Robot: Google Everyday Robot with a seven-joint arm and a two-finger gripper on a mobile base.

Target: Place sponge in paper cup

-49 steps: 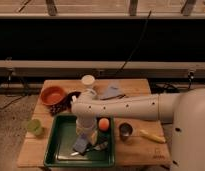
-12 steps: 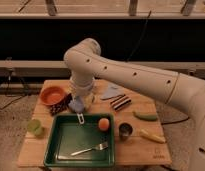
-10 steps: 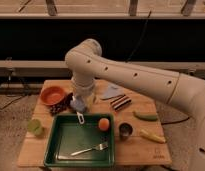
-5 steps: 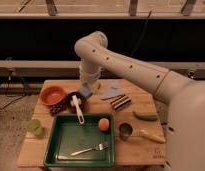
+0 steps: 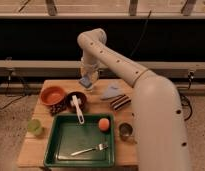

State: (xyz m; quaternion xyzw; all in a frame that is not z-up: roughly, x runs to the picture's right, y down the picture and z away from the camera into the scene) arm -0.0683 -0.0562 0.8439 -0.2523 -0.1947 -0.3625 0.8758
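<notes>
Camera view: hand (image 5: 87, 80) above back of wooden table (image 5: 31, 145), behind dark bowl (image 5: 76, 101), pinching small grey-blue rectangular sponge (image 5: 86, 82). White paper cup partly visible, partly hidden behind hand and sponge. Judgement: centre sponge over cup mouth, lower it inside the rim before letting go, avoid tipping cup.

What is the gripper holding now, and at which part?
The gripper, raised over the table's back edge, holds the sponge by its upper part; the lower end hangs out below the fingers.
</notes>
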